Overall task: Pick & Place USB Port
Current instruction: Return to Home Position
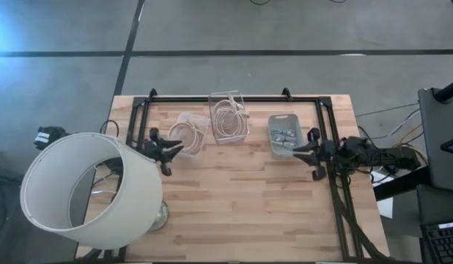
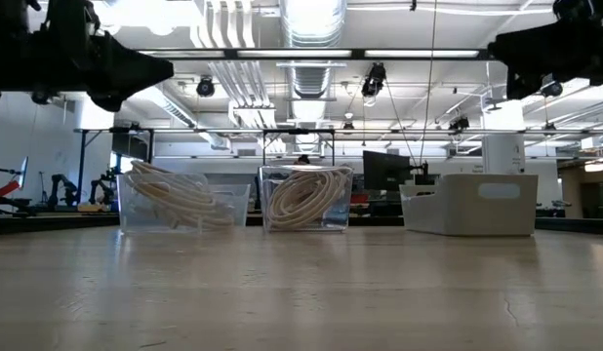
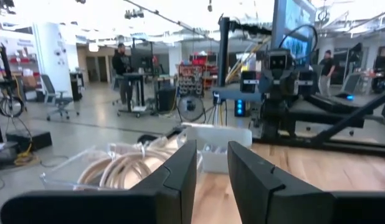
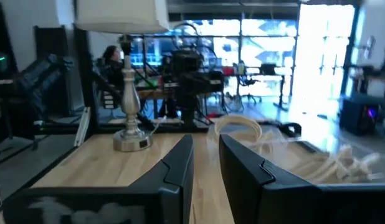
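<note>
Gray bin (image 1: 284, 117) at two o'clock; your left gripper (image 1: 175, 150) and right gripper (image 1: 298, 151) hover slightly parted, empty.

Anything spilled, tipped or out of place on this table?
Nothing spilled or tipped: the left clear bin, middle clear bin and gray bin stand upright in a row. One oddity: a table lamp on the table's left side, hiding that corner from above. The left tool and right tool hover empty at the sides.
</note>
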### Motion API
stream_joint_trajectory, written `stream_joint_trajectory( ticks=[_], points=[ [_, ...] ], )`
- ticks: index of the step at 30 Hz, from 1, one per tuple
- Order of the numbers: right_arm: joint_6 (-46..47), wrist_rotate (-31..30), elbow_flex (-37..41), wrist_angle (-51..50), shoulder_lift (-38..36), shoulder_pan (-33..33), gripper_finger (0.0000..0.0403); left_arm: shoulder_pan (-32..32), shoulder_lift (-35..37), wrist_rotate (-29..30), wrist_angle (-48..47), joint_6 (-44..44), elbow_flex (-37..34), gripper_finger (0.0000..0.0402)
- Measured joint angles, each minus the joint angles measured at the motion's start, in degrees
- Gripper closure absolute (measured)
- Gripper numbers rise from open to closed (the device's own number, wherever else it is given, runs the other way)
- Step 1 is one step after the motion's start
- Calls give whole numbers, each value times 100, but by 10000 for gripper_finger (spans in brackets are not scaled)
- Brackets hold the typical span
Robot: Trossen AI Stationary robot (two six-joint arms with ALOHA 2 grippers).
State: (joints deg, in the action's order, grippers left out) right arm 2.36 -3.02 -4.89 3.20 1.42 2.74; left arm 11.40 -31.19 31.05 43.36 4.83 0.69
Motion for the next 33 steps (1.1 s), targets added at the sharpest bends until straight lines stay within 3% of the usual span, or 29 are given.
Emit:
stream_joint_trajectory(
  ticks=[6,16,33],
  points=[
    [-195,473,55,54,-142,2,328,1,396,-8,-241,131,-4,307],
    [-136,484,313,20,-144,2,337,0,1053,-15,-848,212,-17,307],
    [-130,497,341,-262,-144,2,341,0,2451,3,-2929,-196,-24,307]
  ],
)
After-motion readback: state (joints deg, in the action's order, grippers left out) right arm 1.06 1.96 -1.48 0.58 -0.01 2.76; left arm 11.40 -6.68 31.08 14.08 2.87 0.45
